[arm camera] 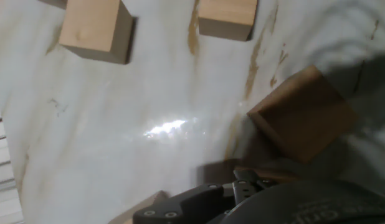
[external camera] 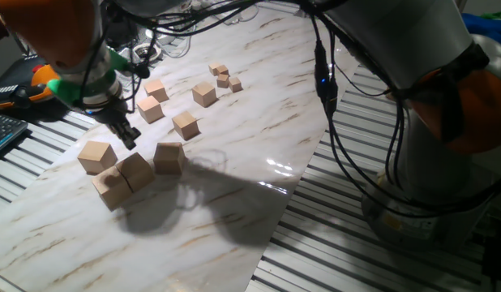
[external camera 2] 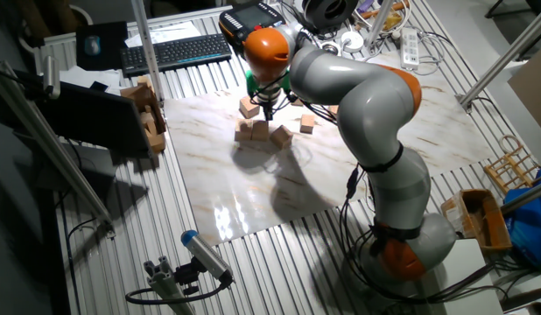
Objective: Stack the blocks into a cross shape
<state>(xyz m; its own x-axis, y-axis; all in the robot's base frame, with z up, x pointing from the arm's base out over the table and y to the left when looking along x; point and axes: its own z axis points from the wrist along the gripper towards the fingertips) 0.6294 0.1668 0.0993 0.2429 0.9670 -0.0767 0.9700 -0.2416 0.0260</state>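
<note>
Four large tan blocks lie on the marble board. One block (external camera: 96,156) sits alone at the left. Two blocks (external camera: 113,186) (external camera: 135,170) touch each other, and a fourth block (external camera: 169,156) lies just to their right. My gripper (external camera: 127,134) hangs just above the board between the lone block and the right one, its dark fingers close together with nothing between them. In the hand view, two blocks (arm camera: 96,28) (arm camera: 227,17) show at the top and a shadowed block (arm camera: 301,115) at the right. The other fixed view shows the gripper (external camera 2: 269,112) over the cluster (external camera 2: 259,131).
Medium wooden cubes (external camera: 151,109) (external camera: 185,125) (external camera: 204,95) lie behind the blocks, and tiny cubes (external camera: 224,79) sit farther back. The board's edge (external camera: 283,211) drops to a slatted metal table. A keyboard (external camera: 3,134) sits at the left, and cables (external camera: 327,97) hang from the arm.
</note>
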